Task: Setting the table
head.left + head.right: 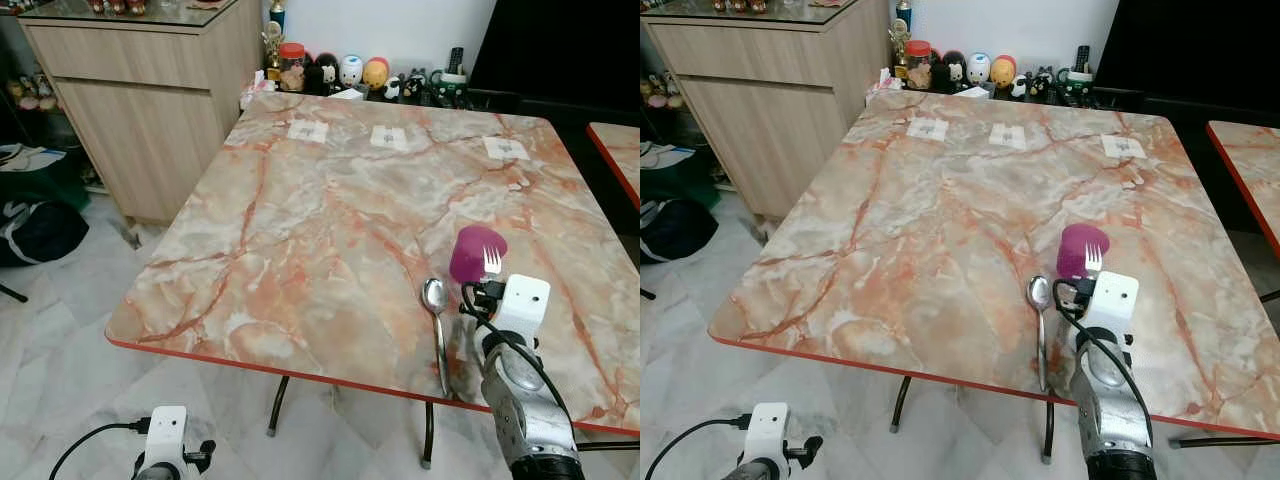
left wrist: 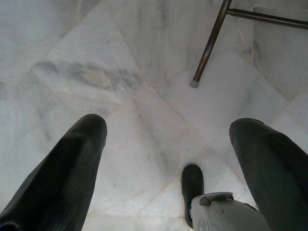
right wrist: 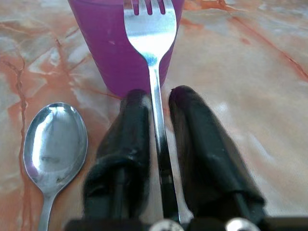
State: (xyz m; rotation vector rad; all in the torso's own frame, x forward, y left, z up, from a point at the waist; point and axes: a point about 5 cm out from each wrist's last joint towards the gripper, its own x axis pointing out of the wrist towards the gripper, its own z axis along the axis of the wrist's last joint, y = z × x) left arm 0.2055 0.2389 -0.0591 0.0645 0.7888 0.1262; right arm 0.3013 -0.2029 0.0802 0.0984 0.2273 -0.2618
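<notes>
A purple cup (image 1: pixel 476 252) stands on the marble table (image 1: pixel 330 220) near its front right. A silver spoon (image 1: pixel 437 320) lies just left of it, handle toward the front edge. My right gripper (image 3: pixel 159 103) is shut on a silver fork (image 3: pixel 150 33), whose tines point up in front of the cup (image 3: pixel 115 48). The fork's head (image 1: pixel 492 261) shows above the white wrist. The spoon's bowl (image 3: pixel 55 144) lies beside the fingers (image 3: pixel 127 130). My left gripper (image 2: pixel 168 139) hangs open over the floor, below the table's front edge.
A wooden cabinet (image 1: pixel 150 90) stands at the left. Figurines and jars (image 1: pixel 340 72) line the far side. Paper squares (image 1: pixel 389 137) lie along the table's far part. A dark bag (image 1: pixel 35 230) sits on the floor at left. A table leg (image 2: pixel 209 45) stands on the tiles.
</notes>
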